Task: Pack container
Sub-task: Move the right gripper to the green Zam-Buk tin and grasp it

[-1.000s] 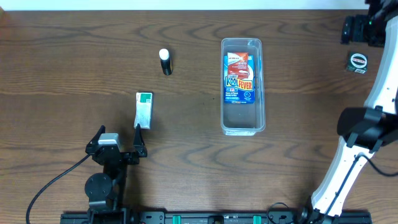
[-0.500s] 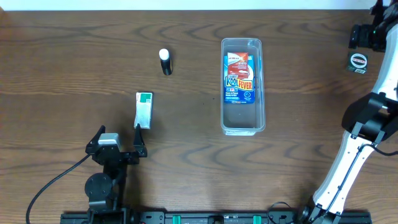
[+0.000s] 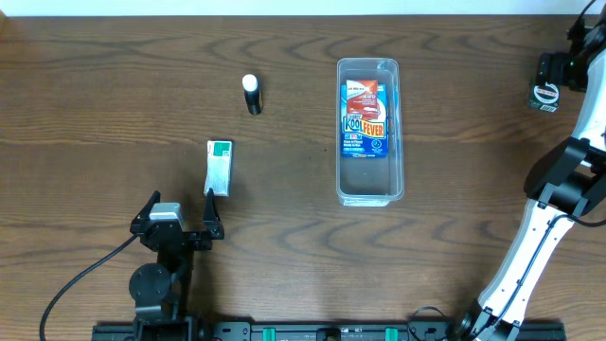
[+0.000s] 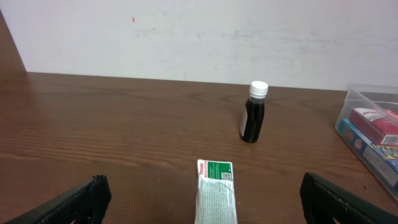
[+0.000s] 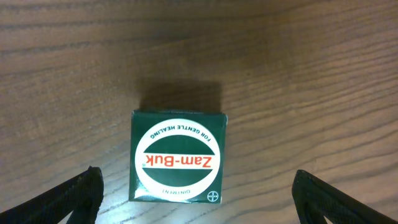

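Observation:
The container [image 3: 370, 185], a long clear plastic bin, stands right of centre and holds a blue Kool Fever box [image 3: 364, 118]. Its corner shows in the left wrist view [image 4: 365, 98]. A green Zam-Buk box [image 3: 543, 96] lies at the far right. My right gripper [image 3: 561, 70] hovers over it, open and empty, its fingers either side of the box [image 5: 178, 157] in the right wrist view [image 5: 199, 198]. My left gripper [image 3: 182, 210] is open and empty, just in front of a white-and-green packet [image 3: 219, 167], which lies on the table beyond and below its fingers [image 4: 202, 208].
A dark bottle with a white cap [image 3: 252, 95] stands upright beyond the packet and also shows in the left wrist view [image 4: 254, 113]. The white wall runs along the table's far edge. The right arm's white links rise at the right edge [image 3: 530, 256].
My right gripper has moved right and nearer, from beside the Zam-Buk box to over it. The left arm and the objects have not moved.

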Motion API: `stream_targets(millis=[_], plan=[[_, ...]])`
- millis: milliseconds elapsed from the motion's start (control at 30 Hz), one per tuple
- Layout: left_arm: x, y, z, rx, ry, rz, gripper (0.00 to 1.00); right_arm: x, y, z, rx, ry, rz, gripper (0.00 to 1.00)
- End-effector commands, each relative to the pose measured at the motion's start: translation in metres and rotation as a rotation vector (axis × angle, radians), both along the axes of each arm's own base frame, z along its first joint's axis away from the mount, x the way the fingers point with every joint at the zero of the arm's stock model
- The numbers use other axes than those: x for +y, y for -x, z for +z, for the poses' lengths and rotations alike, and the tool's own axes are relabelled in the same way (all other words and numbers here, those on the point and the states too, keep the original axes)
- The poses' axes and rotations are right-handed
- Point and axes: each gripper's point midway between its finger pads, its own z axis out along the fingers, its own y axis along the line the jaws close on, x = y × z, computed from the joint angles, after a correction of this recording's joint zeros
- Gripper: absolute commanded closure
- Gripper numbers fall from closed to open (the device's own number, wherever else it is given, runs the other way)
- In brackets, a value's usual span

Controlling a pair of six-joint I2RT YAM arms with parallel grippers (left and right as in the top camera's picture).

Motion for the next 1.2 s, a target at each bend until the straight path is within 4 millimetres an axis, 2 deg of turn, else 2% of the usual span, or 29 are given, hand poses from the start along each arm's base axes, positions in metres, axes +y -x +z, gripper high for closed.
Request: stream_targets(millis=[0, 300, 533, 1167], plan=[[0.000, 0.001, -0.015, 0.045, -0.002, -0.005, 0.02, 0.006, -0.004, -0.014, 0.002, -0.034, 0.028, 0.05], [0.000, 0.001, -0.015, 0.045, -0.002, -0.005, 0.02, 0.010, -0.006, -0.027, 0.005, -0.064, 0.037, 0.05], [0.000, 0.001, -0.015, 0.045, -0.002, -0.005, 0.02, 0.012, -0.003, -0.045, 0.035, -0.081, 0.037, 0.04], [0.000, 0.001, -0.015, 0.045, -0.002, -0.005, 0.02, 0.010, 0.007, -0.072, 0.083, -0.105, 0.027, 0.04]])
